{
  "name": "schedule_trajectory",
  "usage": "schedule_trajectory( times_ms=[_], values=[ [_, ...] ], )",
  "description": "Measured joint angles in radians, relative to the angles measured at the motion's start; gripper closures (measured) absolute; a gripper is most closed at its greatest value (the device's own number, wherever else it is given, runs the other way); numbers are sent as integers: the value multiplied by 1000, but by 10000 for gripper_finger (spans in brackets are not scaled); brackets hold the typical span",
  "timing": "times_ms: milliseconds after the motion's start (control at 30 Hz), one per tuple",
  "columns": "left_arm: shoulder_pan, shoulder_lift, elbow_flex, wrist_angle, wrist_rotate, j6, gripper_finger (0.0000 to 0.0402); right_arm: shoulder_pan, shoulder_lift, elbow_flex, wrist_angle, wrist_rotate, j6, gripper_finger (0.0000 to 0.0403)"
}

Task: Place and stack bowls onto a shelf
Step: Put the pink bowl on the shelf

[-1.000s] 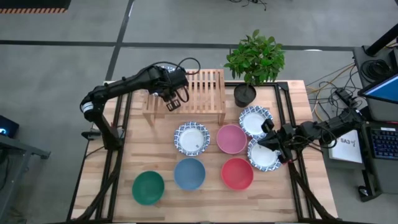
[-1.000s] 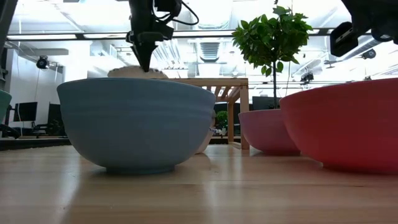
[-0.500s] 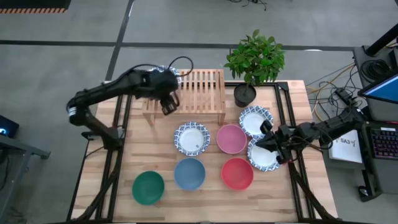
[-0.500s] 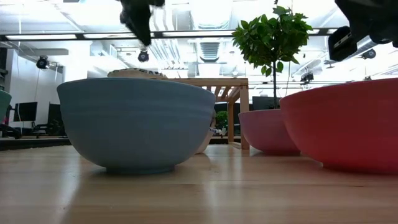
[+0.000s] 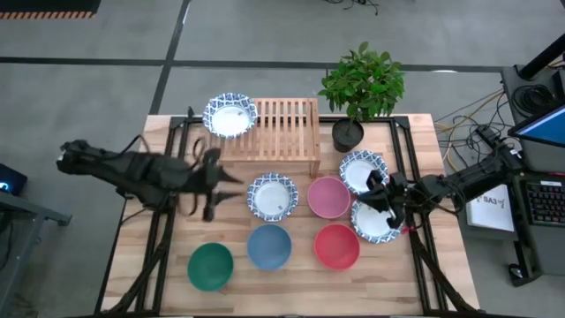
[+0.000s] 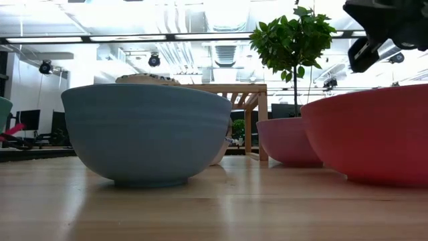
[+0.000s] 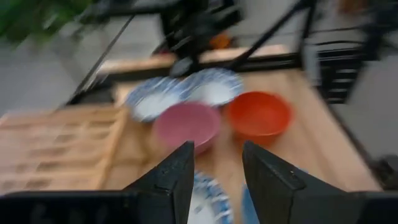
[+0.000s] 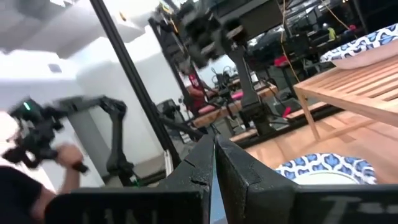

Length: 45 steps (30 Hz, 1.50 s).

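Observation:
One white blue-rimmed bowl sits on the left end of the wooden shelf. On the table stand three more white blue-rimmed bowls and the pink, red, blue and green bowls. My left gripper is open and empty over the table's left part, left of the middle white bowl. My right gripper is shut, with nothing showing between its fingers. It hangs above the two right-hand white bowls and shows raised in the low view.
A potted plant in a black pot stands at the shelf's right end. The shelf top to the right of the bowl is bare slats. Bare tabletop lies left of the green bowl and in front of the shelf's left leg.
My left gripper has come away from the white bowl on the shelf. It rose, then swung toward the table's near-left to a spot left of the middle white bowl. The bowl stays on the shelf's left end.

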Motion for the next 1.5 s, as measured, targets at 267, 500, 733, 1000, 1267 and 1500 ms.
schedule_trajectory(
  times_ms=[267,500,733,1000,1267,1500],
  values=[
    [-143,-143,-254,239,0,205,290,0,168,35,215,4,-20,394],
    [-140,-217,-306,222,-63,236,290,0,360,242,107,26,-65,394],
    [-140,-264,-322,193,-65,197,290,-3,424,469,-244,70,61,394],
    [-140,-266,-375,218,-90,190,290,-3,428,707,-781,158,242,394],
    [-140,-268,-350,144,-107,133,290,-3,456,823,-1052,166,539,394],
    [-140,-272,-268,6,-108,102,290,-3,490,830,-1069,154,669,394]
  ],
)
